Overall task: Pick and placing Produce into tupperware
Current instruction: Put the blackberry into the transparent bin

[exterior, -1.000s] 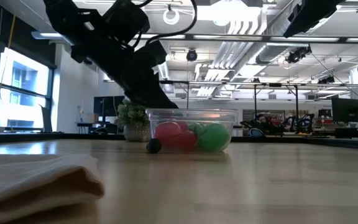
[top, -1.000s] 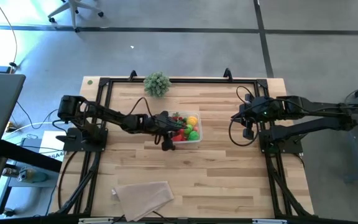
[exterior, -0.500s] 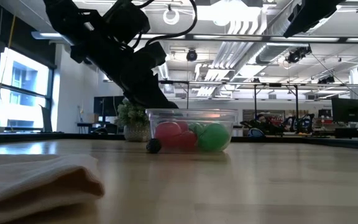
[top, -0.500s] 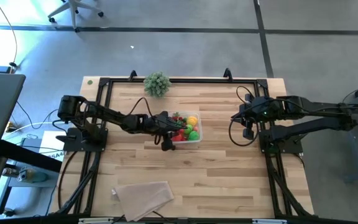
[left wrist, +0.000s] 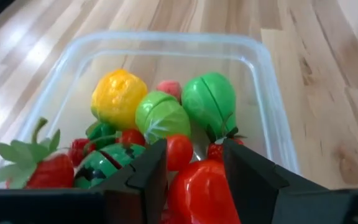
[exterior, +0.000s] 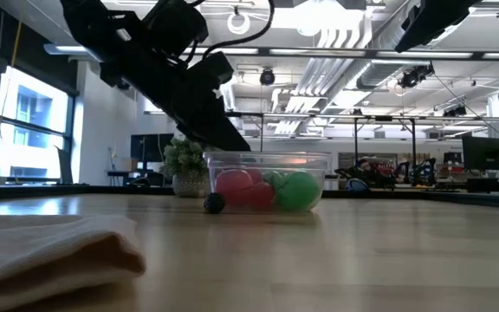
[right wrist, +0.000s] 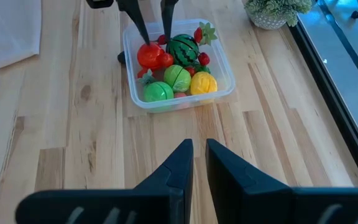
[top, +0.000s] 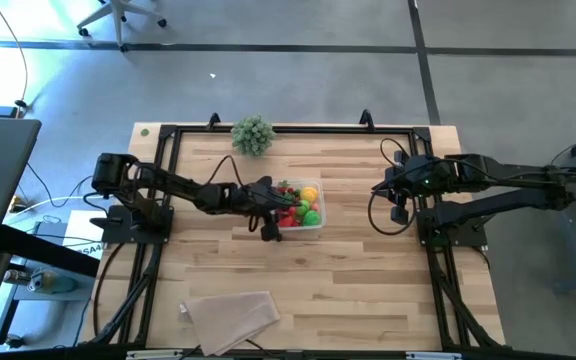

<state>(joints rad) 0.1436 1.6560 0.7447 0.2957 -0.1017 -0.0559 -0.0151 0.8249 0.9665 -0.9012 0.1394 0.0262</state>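
Toy food sits in the clear box in the middle of the table.
A folded beige cloth (top: pixel 230 312) lies at the front left of the wooden table (top: pixel 368 280). The left gripper (left wrist: pixel 194 163) reaches down into the tupperware (left wrist: pixel 166 38). Its two fingers are apart, with a red toy (left wrist: pixel 201 190) between the tips. Most of the produce is in the box: a strawberry (left wrist: pixel 42 171), a striped watermelon (right wrist: pixel 182 46), a yellow fruit (left wrist: pixel 118 96) and green ones (left wrist: pixel 209 102). A bushy plant (top: pixel 253 134) stands at the back edge. The right gripper (right wrist: pixel 196 149) waits well apart on the right, pinched closed and holding nothing.
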